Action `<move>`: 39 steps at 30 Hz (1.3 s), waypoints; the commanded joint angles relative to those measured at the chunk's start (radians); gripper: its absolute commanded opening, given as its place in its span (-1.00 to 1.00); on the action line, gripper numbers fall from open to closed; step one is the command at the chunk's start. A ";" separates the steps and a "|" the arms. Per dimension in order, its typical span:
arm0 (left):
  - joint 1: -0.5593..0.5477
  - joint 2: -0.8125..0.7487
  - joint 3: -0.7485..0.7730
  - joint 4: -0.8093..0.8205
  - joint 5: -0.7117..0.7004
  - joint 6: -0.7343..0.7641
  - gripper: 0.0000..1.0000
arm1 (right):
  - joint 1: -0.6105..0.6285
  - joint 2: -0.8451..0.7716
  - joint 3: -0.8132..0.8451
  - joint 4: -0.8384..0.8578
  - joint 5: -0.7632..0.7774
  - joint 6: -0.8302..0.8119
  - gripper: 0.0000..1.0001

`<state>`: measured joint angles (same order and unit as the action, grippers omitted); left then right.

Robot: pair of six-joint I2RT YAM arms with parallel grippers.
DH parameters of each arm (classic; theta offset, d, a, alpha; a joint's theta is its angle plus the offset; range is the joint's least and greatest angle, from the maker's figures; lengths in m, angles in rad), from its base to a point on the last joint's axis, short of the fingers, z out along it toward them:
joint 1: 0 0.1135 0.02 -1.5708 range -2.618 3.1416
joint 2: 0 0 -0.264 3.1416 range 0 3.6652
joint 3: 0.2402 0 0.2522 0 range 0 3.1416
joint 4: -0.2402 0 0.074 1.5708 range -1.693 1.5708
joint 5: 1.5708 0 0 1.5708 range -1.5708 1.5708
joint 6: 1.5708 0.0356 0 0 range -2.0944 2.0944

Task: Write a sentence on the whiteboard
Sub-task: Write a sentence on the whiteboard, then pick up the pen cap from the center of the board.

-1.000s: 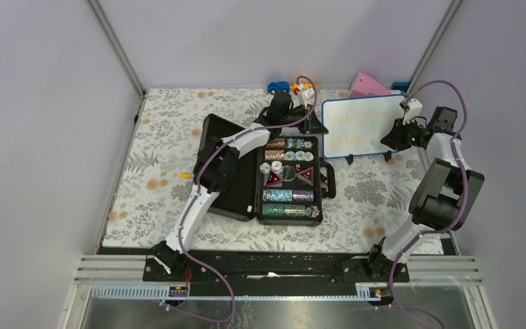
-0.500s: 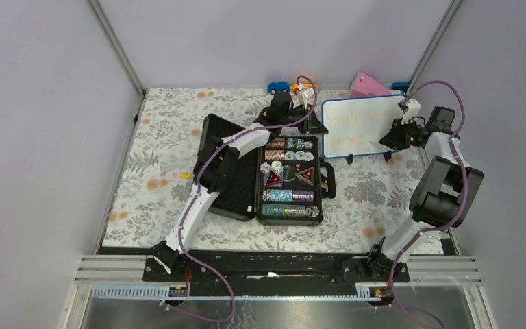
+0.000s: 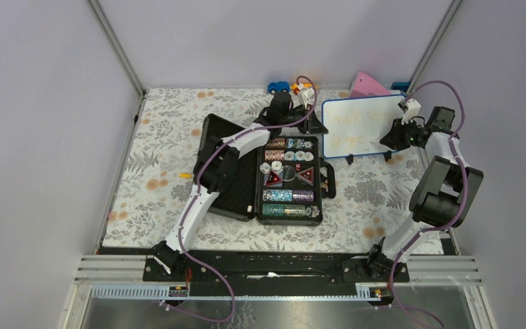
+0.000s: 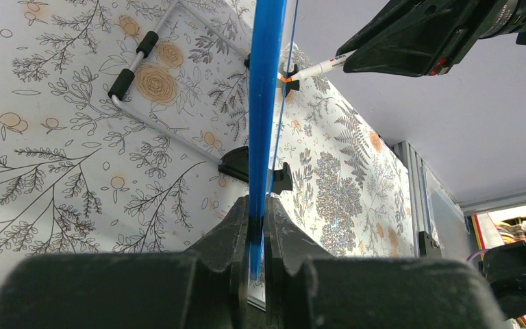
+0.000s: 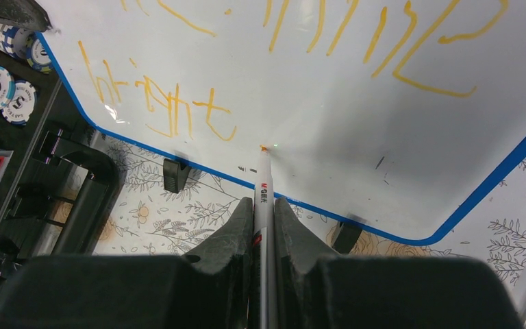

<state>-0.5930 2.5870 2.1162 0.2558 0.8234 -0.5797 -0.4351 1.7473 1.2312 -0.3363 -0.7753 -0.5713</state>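
Whiteboard (image 3: 355,127), upper right in the top view, its blue side edge pinched by the left gripper (image 4: 257,214); right gripper (image 5: 264,218) clamped on a marker (image 5: 263,179), tip near the bottom frame, blank white right of the sentence (image 5: 171,110).

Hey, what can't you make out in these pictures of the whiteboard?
1. Top external: the sentence is too small and pale to read.
2. Right wrist: its upper line is cut off by the frame's top edge.
3. Left wrist: the whiteboard is edge-on, hiding its writing face.
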 commanded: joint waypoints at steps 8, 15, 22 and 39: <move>0.027 -0.053 0.005 0.005 0.005 -0.007 -1.00 | -0.008 -0.046 0.027 -0.035 -0.012 -0.054 -1.00; 0.027 -0.070 0.008 -0.004 -0.002 -0.005 -0.57 | -0.007 -0.126 0.030 -0.107 -0.101 -0.070 -1.00; 0.028 -0.113 -0.018 -0.008 -0.015 0.000 0.26 | -0.007 -0.190 0.037 -0.140 -0.140 -0.055 -1.00; 0.155 -0.488 -0.162 -0.165 -0.071 0.126 0.96 | 0.013 -0.255 0.037 -0.171 -0.182 -0.024 -1.00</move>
<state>-0.4969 2.2745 1.9549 0.1165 0.7738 -0.5137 -0.4366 1.5421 1.2331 -0.4904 -0.9119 -0.6121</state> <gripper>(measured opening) 0.967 0.168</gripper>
